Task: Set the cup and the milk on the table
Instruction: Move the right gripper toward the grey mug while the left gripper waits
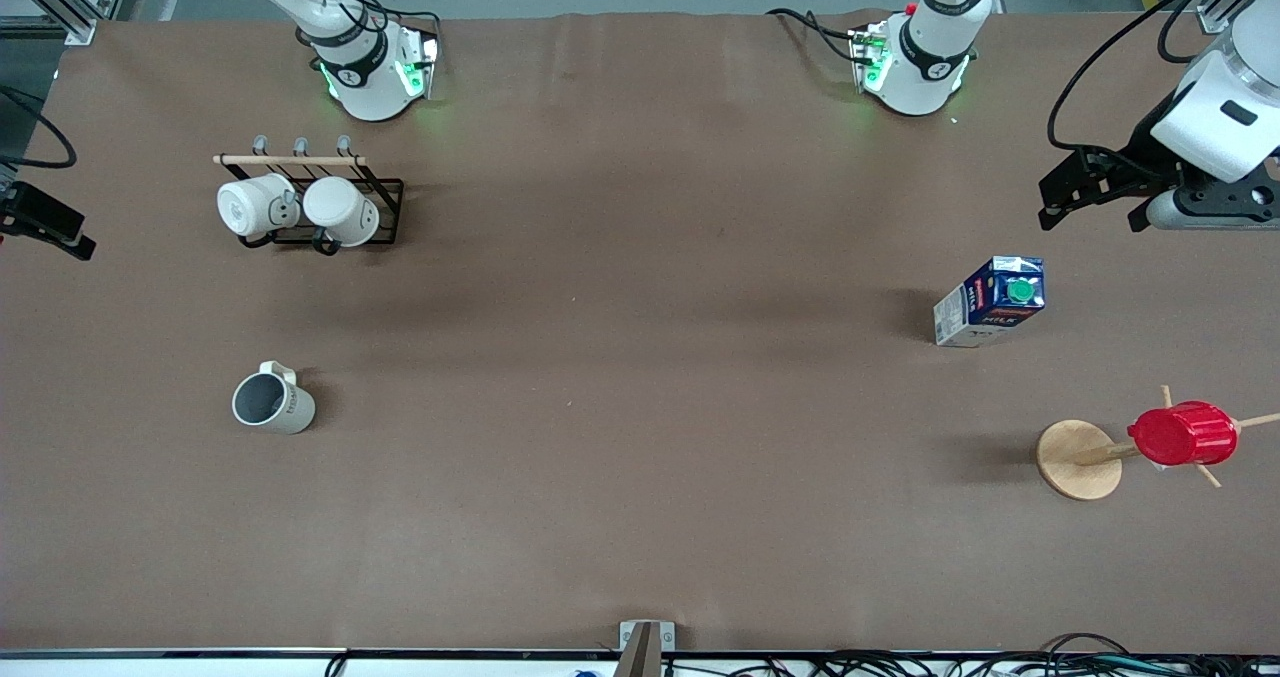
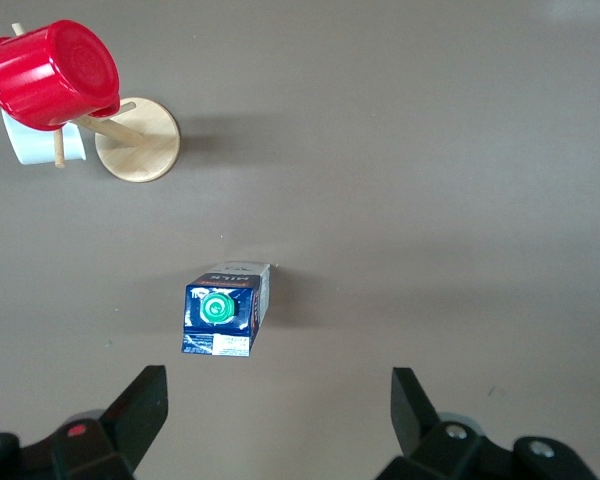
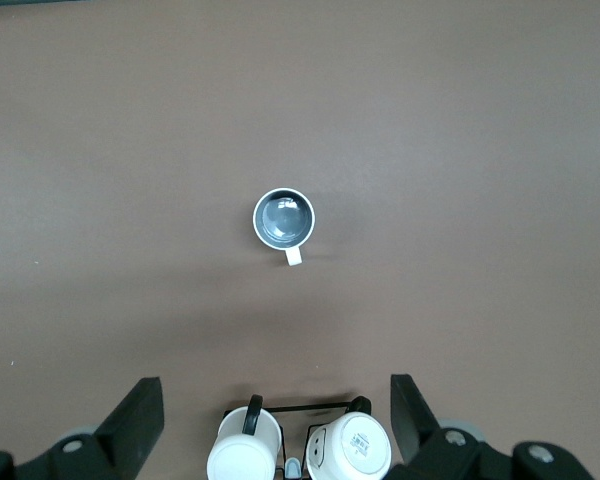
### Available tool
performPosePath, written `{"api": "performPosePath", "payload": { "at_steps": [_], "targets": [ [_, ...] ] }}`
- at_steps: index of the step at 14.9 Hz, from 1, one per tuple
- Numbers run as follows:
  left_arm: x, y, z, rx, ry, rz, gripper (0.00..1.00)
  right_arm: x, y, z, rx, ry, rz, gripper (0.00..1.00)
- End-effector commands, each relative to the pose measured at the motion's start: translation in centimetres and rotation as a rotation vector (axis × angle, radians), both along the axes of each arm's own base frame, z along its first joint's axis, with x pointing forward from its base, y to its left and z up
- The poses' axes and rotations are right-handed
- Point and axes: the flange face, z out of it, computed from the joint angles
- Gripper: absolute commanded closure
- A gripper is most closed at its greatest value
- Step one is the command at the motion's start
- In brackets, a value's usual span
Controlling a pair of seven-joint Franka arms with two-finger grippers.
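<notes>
We see the table [image 1: 640, 517], a wide brown sheet that fills the front view with much bare room at its middle. Our left arm reaches out at its own end of the table; the left gripper [image 2: 280, 415] hangs high over the surface near the milk, fingers spread wide and holding nothing. The right gripper [image 3: 277, 420] hangs over the black mug rack [image 1: 385, 212], likewise wide open and empty. That rack carries two plain white mugs [image 1: 300, 209]. At the left arm's end a wooden peg stand [image 1: 1080, 459] bears a red ribbed cup [image 1: 1183, 434]. The milk [image 1: 990, 302] stands upright, farther from the front camera than the stand; its lettering is too small to read. A white cup [image 1: 272, 400] stands upright, nearer to the front camera than the rack.
</notes>
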Motion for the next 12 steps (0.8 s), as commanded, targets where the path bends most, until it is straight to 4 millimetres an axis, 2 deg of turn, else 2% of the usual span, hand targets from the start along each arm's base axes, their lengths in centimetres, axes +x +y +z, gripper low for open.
{"api": "performPosePath", "payload": {
  "at_steps": [1, 8, 10, 12],
  "targets": [
    [-0.8, 0.2, 0.4, 0.018, 0.005, -0.014, 0.01, -0.4, -0.4, 0.6, 0.008, -0.012, 0.002, 0.00],
    [-0.9, 0.0, 0.3, 0.014, 0.009, -0.011, 0.01, -0.3, 0.1, 0.9, 0.008, -0.022, 0.011, 0.00],
    [-0.9, 0.2, 0.0, 0.014, 0.015, -0.015, 0.01, -0.2, 0.4, 0.8, 0.008, -0.019, 0.016, 0.00],
    [-0.5, 0.6, -0.6, 0.016, 0.025, -0.032, 0.01, 0.3, 0.3, -0.2, 0.007, -0.003, 0.016, 0.00]
  ]
}}
